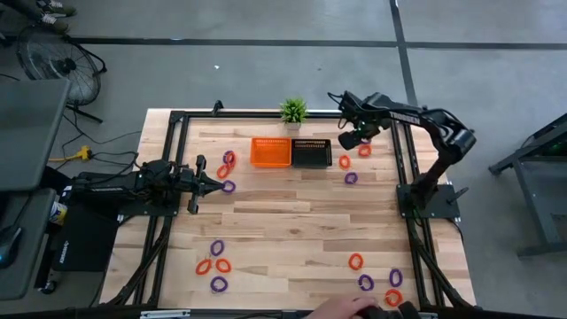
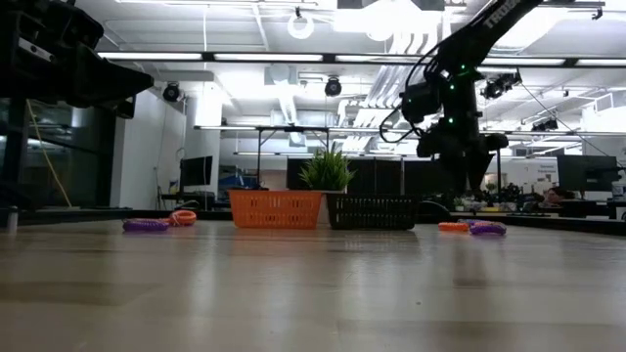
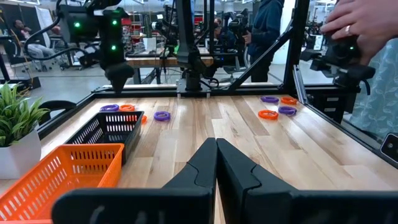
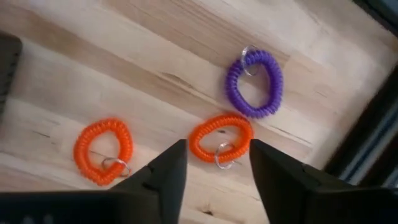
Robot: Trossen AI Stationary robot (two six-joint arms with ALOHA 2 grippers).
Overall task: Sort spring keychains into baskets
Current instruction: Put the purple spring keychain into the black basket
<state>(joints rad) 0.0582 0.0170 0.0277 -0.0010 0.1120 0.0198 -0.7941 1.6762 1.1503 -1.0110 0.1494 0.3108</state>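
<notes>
the right gripper (image 4: 214,180) is hovering with its jaws spread over an orange keychain (image 4: 221,138) at the table's far right corner, with a purple keychain (image 4: 254,84) and another orange one (image 4: 103,150) lying just beside it. the left gripper (image 3: 216,163) is waiting at the left side with its jaws pressed together. the orange basket (image 1: 270,151) and black basket (image 1: 312,152) are sitting side by side, touching, near the potted plant (image 1: 293,112), while other keychains are lying scattered over the wooden table (image 1: 283,230).
</notes>
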